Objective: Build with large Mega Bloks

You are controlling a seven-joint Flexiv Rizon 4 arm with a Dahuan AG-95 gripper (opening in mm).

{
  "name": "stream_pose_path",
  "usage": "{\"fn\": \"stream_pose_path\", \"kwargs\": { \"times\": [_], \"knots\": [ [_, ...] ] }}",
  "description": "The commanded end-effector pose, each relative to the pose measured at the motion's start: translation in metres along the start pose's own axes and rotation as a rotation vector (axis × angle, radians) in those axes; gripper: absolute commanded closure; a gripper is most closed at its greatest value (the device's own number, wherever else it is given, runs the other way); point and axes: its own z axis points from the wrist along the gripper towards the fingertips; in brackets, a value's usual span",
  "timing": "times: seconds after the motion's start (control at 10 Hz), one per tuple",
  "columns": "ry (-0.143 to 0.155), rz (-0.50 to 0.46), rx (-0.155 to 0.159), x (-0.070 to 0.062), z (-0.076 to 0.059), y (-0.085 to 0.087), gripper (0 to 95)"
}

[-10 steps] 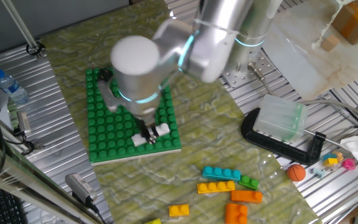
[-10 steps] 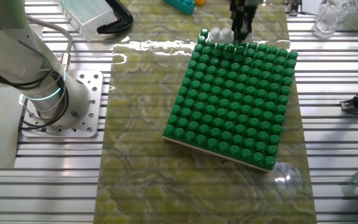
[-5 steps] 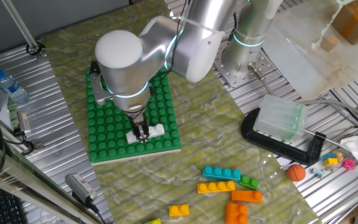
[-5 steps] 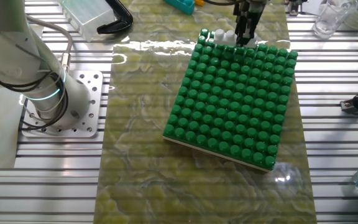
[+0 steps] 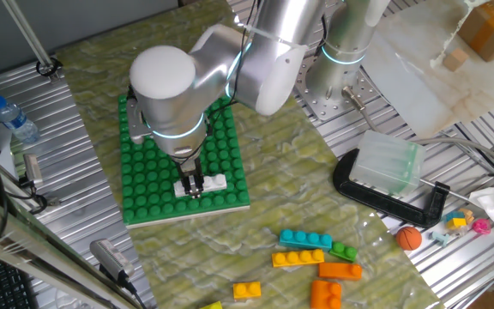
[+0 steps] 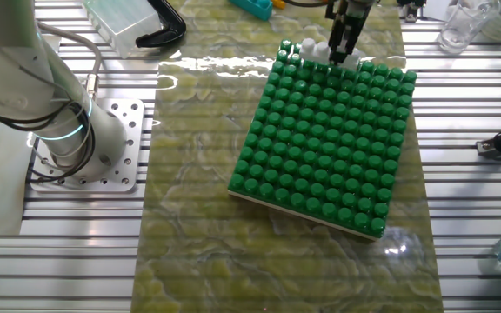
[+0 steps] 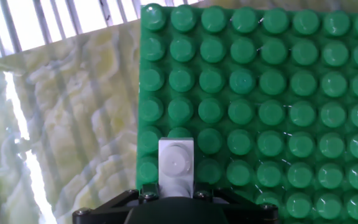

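Your gripper [image 5: 195, 186] stands upright over the green baseplate [image 5: 148, 172], fingers closed narrowly around the white Mega Blok [image 5: 213, 182], which sits on the studs at the plate's edge; you'll find the other bricks [image 5: 316, 254] well apart on the mat

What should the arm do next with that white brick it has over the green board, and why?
Probably press straight down a little, then let go. The white brick sits at the edge of the green baseplate with the gripper still around it, and in the hand view its end looks lined up over a row of studs. Whether it is fully seated cannot be told.
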Motion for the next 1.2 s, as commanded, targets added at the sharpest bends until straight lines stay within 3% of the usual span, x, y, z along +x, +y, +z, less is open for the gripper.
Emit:
{"fn": "stream_pose_path", "kwargs": {
  "times": [0.1, 0.4, 0.8, 0.9, 1.0, 1.2],
  "knots": [
    [0.004, -0.01, -0.002, -0.001, 0.007, 0.003, 95.0],
    [0.0, -0.01, 0.015, 0.001, 0.017, 0.0, 95.0],
    [-0.003, -0.01, 0.015, 0.008, 0.018, -0.011, 95.0],
    [0.003, -0.01, -0.015, 0.011, 0.019, -0.014, 95.0],
    [0.008, -0.011, -0.079, 0.011, 0.019, -0.013, 95.0],
    [0.015, -0.029, -0.071, 0.007, 0.013, -0.007, 95.0]
  ]
}}
